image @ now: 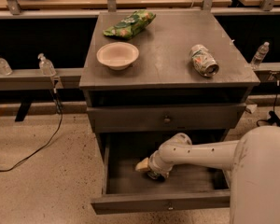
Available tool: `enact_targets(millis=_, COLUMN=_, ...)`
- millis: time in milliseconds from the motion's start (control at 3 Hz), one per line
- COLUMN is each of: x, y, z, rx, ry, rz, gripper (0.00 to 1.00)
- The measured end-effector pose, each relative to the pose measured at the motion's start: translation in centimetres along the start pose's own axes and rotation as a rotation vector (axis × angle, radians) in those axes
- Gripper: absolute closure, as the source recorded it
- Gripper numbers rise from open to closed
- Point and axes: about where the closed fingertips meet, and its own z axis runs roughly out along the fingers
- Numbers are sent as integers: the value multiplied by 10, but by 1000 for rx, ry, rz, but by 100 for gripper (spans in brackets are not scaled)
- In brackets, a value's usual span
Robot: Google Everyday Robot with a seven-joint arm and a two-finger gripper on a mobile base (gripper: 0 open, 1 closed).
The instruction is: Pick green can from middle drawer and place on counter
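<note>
While my arm reaches in from the right, low across the front of the cabinet, my gripper sits inside the middle drawer. The drawer is pulled out, and the gripper is over the left-centre of its dark floor. The green can lies right at the gripper, just below it and to its right. It is a dark, shiny shape on the drawer floor, mostly covered by my wrist. Whether my gripper is spread, pressed together or pinching the can, I cannot tell, because the two meet in one dark patch. A small round knob shows on the drawer's low front panel.

Above it, the upper drawer is closed. On the counter a pale bowl stands at the left front. A green crinkled bag lies behind it near the back edge. A pale dented can lies on its side at the right. Clear plastic bottles stand on the ledges beside the cabinet, two on the left and one on the right. A black cable trails over the speckled floor on the left.
</note>
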Motion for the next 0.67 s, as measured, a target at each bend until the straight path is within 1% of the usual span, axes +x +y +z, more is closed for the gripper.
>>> enact_targets(millis=333, x=6, y=-7, z=9, rx=-7, ry=25, rz=11, gripper=45)
enact_targets(millis=667, x=7, y=-8, z=7, rx=-8, ry=27, rz=12, gripper=68)
